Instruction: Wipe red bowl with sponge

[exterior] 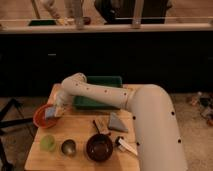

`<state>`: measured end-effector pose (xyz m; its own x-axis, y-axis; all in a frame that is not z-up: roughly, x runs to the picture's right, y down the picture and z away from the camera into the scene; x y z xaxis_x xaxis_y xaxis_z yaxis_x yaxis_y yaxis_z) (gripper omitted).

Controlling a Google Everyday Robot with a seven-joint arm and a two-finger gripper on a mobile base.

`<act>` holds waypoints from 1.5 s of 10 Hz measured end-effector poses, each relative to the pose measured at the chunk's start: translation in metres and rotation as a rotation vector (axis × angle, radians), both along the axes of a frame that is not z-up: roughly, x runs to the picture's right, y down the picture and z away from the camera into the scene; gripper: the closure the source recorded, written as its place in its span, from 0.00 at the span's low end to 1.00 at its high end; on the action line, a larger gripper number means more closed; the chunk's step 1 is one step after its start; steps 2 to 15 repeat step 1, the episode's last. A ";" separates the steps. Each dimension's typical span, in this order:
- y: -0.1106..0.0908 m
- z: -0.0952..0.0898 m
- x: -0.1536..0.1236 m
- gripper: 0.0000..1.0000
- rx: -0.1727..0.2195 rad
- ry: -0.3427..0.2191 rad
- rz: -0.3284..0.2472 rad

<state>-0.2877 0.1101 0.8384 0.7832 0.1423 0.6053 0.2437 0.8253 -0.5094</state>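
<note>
The red bowl sits at the left edge of the wooden table. My gripper reaches down over the bowl's right rim at the end of the white arm. A small grey-blue block, seemingly the sponge, lies inside the bowl right at the gripper's tip. Whether the gripper holds it does not show.
A green tray stands at the back of the table, partly behind the arm. At the front are a green cup, a metal cup and a dark bowl. A grey cloth, a dark utensil and a white item lie to the right.
</note>
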 end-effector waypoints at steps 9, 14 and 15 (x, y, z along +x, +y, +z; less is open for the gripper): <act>0.000 0.003 -0.003 1.00 -0.004 -0.011 -0.003; 0.000 0.003 -0.003 1.00 -0.004 -0.011 -0.003; 0.000 0.003 -0.003 1.00 -0.004 -0.011 -0.003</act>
